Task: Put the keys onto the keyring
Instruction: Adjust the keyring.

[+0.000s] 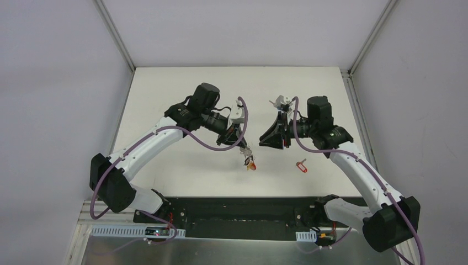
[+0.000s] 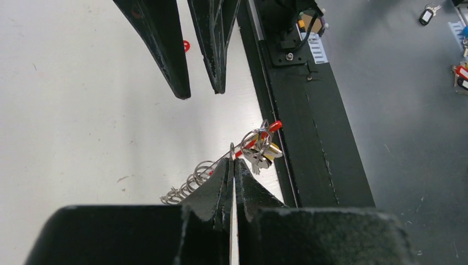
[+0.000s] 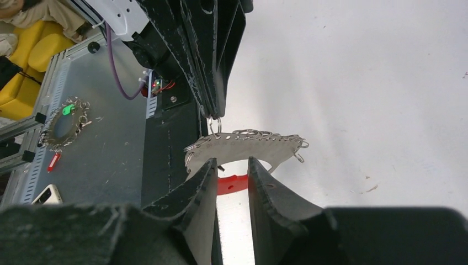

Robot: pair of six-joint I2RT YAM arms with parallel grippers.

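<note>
Near the middle of the white table point(image 1: 182, 83), the left gripper point(image 1: 243, 148) is pinching a small metal clip on the grey half of the keyring point(image 3: 243, 144), its jaws pressed together on it. The loop is hanging from those tips, its red half showing lower down. A small bunch of keys point(image 2: 259, 155) is dangling by the red end, towards the black strip point(image 1: 237, 210) along the table's near edge. The right gripper point(image 3: 232, 162) is facing the loop from the other side, just beside it. Its jaws are standing apart and gripping nothing. A strip of bare white surface is showing between the two grippers. One loose key point(image 1: 301, 165) with a red tag is lying flat between the right gripper and the black strip, well apart from the table's right edge.
</note>
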